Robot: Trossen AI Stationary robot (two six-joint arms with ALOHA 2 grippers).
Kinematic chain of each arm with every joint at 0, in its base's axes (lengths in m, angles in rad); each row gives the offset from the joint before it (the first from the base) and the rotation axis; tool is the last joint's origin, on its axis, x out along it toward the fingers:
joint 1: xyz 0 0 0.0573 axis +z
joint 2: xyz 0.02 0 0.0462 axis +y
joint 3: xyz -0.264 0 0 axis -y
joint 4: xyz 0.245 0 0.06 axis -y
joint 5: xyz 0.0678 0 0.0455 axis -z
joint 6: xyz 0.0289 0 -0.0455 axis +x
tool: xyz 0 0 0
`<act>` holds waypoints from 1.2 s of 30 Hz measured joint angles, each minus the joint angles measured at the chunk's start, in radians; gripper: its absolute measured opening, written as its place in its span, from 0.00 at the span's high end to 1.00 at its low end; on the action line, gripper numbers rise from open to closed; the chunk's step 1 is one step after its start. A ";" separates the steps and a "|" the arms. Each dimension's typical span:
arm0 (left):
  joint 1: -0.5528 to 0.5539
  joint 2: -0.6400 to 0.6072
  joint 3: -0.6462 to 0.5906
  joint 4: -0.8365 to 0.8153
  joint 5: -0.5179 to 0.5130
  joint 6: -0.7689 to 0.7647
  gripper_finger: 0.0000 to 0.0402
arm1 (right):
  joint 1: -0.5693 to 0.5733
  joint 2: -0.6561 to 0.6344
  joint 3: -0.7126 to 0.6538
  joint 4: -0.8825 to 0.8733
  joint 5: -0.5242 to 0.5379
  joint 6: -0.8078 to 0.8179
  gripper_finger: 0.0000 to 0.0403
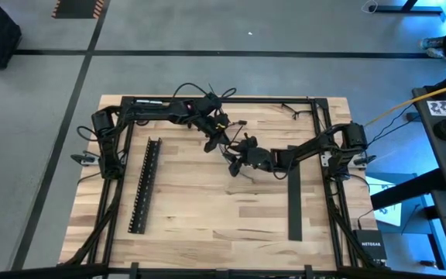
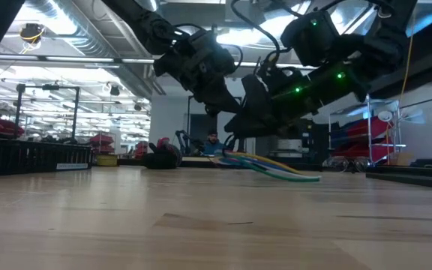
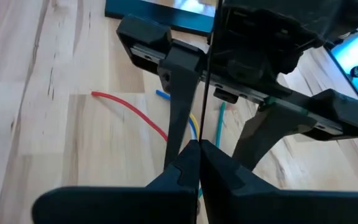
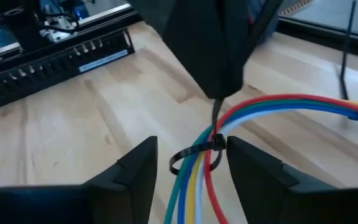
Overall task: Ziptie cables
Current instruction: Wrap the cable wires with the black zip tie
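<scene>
The cables [image 4: 194, 180] are thin red, white, yellow, green and blue wires held up off the wooden table [image 1: 207, 217]; they also show in the low view as the cables [image 2: 276, 169]. A thin black zip-tie loop [image 4: 191, 152] runs around the bundle. My left gripper [image 3: 199, 144] hangs above the bundle, shut on the tie's tail; in the high view it is my left gripper [image 1: 221, 133]. My right gripper [image 4: 191, 155] is open, one finger on either side of the tied spot; whether it touches, I cannot tell. In the high view it is my right gripper [image 1: 237, 159]. My left gripper pinches the zip-tie's free tail [image 3: 204, 134] between its two fingertips. The fingers [image 4: 216, 62] come from above, pointing down at the bundle. The tail [image 4: 215, 115] runs straight down from them to the tie's head on the wires. The wires are off the table at the tie.
A long black slotted bar [image 1: 144, 186] lies on the table's left part, and a flat black strip [image 1: 295, 205] on its right part. Loose dark zip-ties [image 1: 294, 108] lie near the far right corner. Black frame rails [image 1: 223, 99] border the table. Bare wood stretches toward the near edge.
</scene>
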 joint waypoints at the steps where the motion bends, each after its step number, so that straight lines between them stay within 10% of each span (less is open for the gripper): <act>1: 0.000 0.000 0.000 0.002 0.000 0.000 1.00 | -0.004 0.000 0.000 -0.001 0.003 0.001 0.55; 16: 0.000 0.002 -0.002 0.004 0.002 -0.003 1.00 | -0.030 0.018 0.001 -0.004 0.010 0.001 0.97; 36: 0.025 -0.090 0.000 0.059 0.075 -0.082 1.00 | -0.030 0.158 0.040 -0.040 -0.057 0.074 0.98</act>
